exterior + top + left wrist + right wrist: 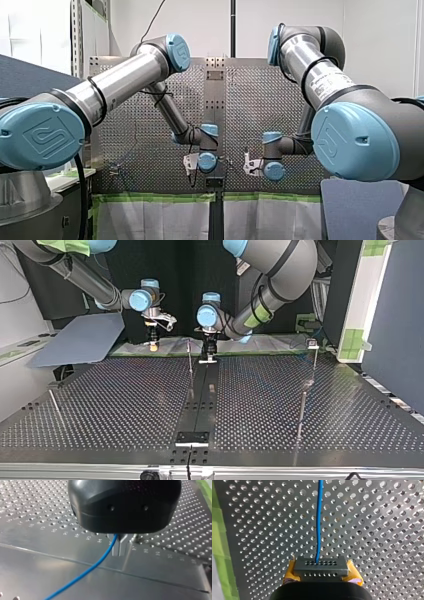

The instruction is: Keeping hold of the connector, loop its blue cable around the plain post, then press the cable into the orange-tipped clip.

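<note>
In the right wrist view my right gripper is shut, its yellow pads clamped on the two ends of a dark grey connector. The blue cable leaves the connector and runs straight ahead over the perforated plate. In the left wrist view my left gripper has its metal fingers together on the blue cable, which trails away across the smooth strip. In the top view my right gripper hangs left of my left gripper. A thin plain post stands between them. No orange-tipped clip can be made out.
More thin posts rise from the perforated table, one at the top view's right, one with a dark head behind it, one at the left. A smooth metal strip runs down the middle to a black bracket.
</note>
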### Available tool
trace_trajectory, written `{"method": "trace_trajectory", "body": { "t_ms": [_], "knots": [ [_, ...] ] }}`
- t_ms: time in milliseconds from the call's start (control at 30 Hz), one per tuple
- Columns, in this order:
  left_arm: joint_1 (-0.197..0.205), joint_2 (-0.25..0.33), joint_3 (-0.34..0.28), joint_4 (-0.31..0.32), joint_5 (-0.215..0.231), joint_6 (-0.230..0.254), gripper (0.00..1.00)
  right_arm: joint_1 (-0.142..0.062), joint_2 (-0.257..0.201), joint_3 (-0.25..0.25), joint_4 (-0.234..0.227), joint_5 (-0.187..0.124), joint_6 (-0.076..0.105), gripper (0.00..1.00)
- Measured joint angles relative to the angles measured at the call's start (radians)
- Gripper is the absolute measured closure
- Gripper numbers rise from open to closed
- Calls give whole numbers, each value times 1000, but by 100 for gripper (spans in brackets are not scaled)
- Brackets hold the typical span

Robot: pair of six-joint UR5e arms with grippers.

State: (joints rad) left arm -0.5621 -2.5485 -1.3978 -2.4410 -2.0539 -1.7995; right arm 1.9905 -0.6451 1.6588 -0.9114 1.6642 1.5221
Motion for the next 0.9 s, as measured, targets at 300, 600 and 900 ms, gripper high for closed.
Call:
{"method": "trace_trajectory", "body": {
  "t_ms": [300, 600, 900],
  "knots": [
    [13, 0, 45, -70, 3, 6, 100, -20, 0, -52, 46, -22, 3, 100],
    [34, 0, 68, -123, -1, 14, 100, -52, 1, -84, 76, -49, 7, 100],
    [44, 0, 69, -129, -7, 19, 100, -86, 1, -103, 101, -78, 17, 100]
  ]
}}
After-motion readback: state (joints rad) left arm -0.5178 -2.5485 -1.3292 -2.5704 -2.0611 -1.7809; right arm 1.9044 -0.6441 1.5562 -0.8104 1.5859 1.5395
